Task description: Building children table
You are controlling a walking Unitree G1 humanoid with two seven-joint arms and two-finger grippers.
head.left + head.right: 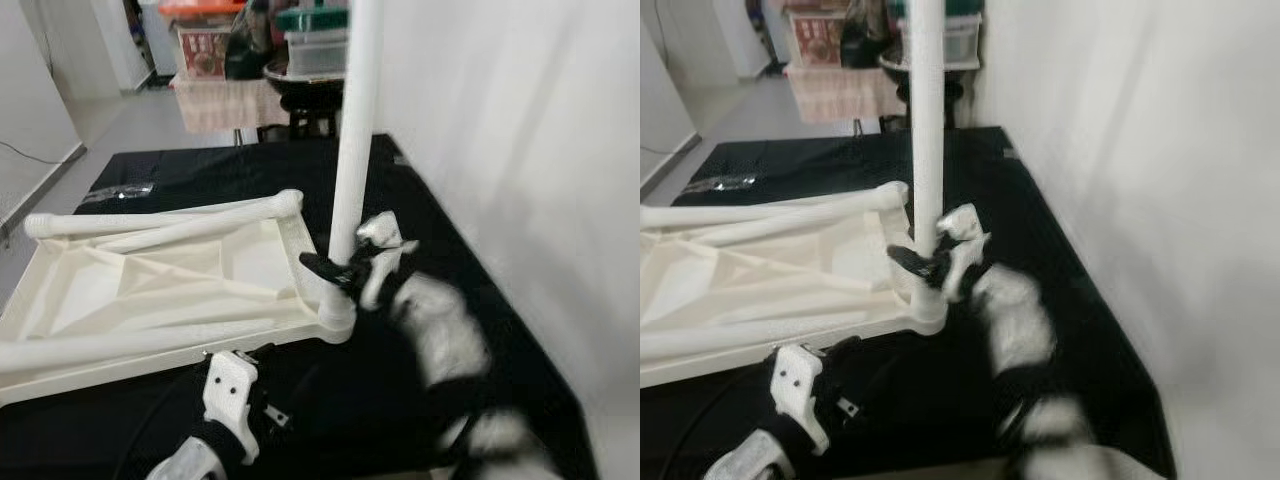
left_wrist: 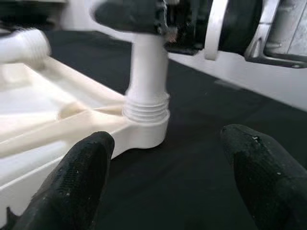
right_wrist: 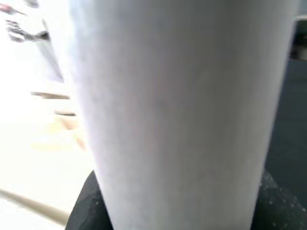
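Note:
A white plastic tabletop (image 1: 150, 285) lies upside down on a black mat (image 1: 250, 170). A long white leg (image 1: 352, 150) stands upright in its near right corner socket (image 1: 337, 318). My right gripper (image 1: 335, 270) is shut on that leg just above the socket; the leg (image 3: 182, 110) looms very close in the right wrist view. My left gripper (image 2: 168, 177) is open low at the front, its fingers (image 2: 76, 177) apart and pointing at the threaded socket (image 2: 146, 108). Two more legs (image 1: 165, 222) lie flat across the tabletop's far edge.
A white wall (image 1: 520, 150) runs close along the right side of the mat. At the back stand a table with a cloth (image 1: 225, 100), stacked boxes (image 1: 315, 40) and a dark stool (image 1: 310, 95). Grey floor (image 1: 110, 130) lies at the far left.

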